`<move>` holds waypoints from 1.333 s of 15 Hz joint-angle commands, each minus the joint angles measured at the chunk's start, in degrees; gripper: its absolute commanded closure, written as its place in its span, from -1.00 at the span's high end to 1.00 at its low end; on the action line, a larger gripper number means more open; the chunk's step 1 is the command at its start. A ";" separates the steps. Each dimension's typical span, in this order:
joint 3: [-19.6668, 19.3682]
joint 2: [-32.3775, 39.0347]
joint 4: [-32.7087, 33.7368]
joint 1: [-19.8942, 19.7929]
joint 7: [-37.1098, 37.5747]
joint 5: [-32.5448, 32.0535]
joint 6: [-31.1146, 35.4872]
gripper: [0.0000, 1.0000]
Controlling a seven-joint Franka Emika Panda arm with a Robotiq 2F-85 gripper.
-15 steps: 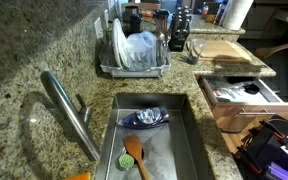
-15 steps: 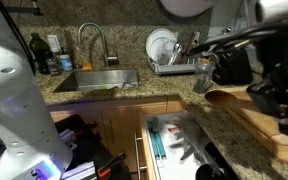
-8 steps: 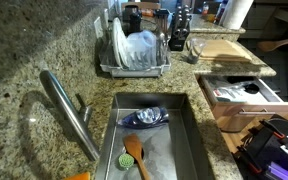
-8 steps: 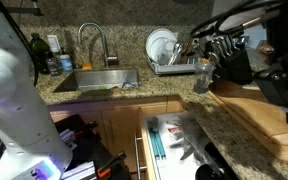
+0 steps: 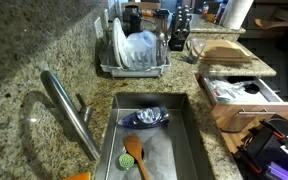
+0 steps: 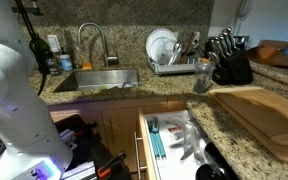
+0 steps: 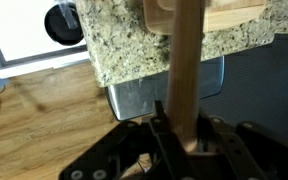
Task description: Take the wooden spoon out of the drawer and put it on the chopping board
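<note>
In the wrist view my gripper (image 7: 182, 135) is shut on the handle of the pale wooden spoon (image 7: 184, 70). The spoon runs up the picture, and its bowl end reaches the granite counter edge and the chopping board (image 7: 234, 12). The board lies flat on the counter in both exterior views (image 5: 224, 50) (image 6: 259, 110). The drawer stands pulled open in front of the counter (image 5: 239, 95) (image 6: 174, 140), with utensils in its compartments. I cannot make out the gripper or the spoon in the second exterior view.
The steel sink (image 5: 149, 140) holds a wooden spatula, a green scrub brush and a blue cloth. A faucet (image 5: 69, 110) stands beside it. A dish rack (image 6: 174, 65), a glass and a knife block (image 6: 229, 62) stand at the back of the counter.
The arm with the spoon was over the board in an exterior view. It has moved off to the right and out of that view. The drawer and board have not moved.
</note>
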 commanded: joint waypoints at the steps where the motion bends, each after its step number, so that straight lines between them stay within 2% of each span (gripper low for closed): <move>1: 2.75 2.68 3.30 -3.24 -0.86 2.93 -2.06 -0.85; 2: 3.12 4.61 5.26 -3.92 -1.10 3.66 -2.65 -0.40; 4: 3.47 5.12 5.08 -4.04 -0.81 3.36 -2.46 -0.40; 5: 3.52 4.78 4.94 -4.04 -0.82 3.33 -2.46 -0.85; 7: 3.83 8.95 7.57 -4.36 1.57 2.67 -3.42 -0.85; 10: 5.73 19.57 17.63 -6.19 6.21 4.97 -7.40 -0.85; 15: 11.13 30.17 31.84 -9.34 12.44 4.82 -9.18 -0.85; 18: 16.34 34.65 40.15 -12.66 9.87 7.46 -10.35 -0.85; 20: 20.94 35.57 42.85 -15.89 5.50 12.06 -14.03 -0.85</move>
